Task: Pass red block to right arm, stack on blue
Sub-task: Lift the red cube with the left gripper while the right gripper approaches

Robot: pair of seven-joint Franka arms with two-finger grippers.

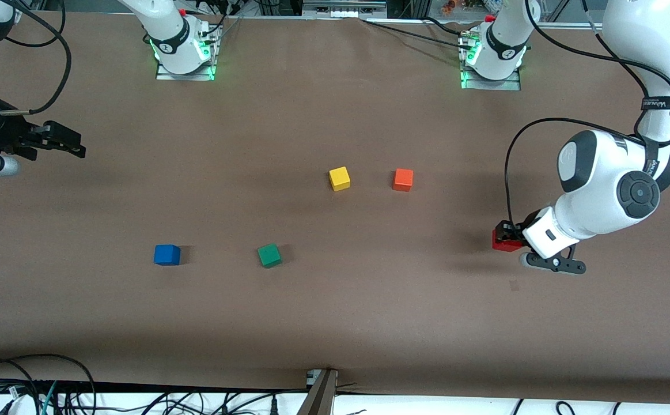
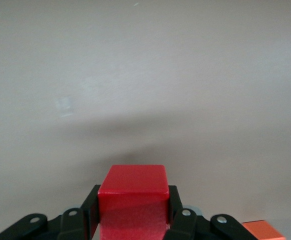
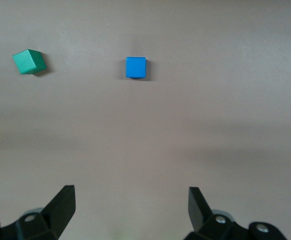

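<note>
Nearest the front camera you have the blue cube (image 1: 166, 254) and the green cube (image 1: 269, 255), resting on the brown table (image 1: 335, 323) well apart from each other, the blue one toward the right arm's end. Your left arm comes down from its base with the elbow bent and the wrist turned down, and the left gripper (image 1: 506, 233) sits well above the table at its own end, jaws clamped on the red block (image 1: 505, 241); the left wrist view shows a black finger (image 2: 91, 206) pressed flat against each side of that block (image 2: 132, 200). The block does not touch the table. Your right arm waits at the table's edge, held up high, and the right gripper (image 1: 72, 143) has its jaws spread wide with nothing between them. Farther from the camera lie the yellow cube (image 1: 339, 178) and the orange cube (image 1: 402, 180), near each other. Count them: five cubes, one of each colour, and two arms.
</note>
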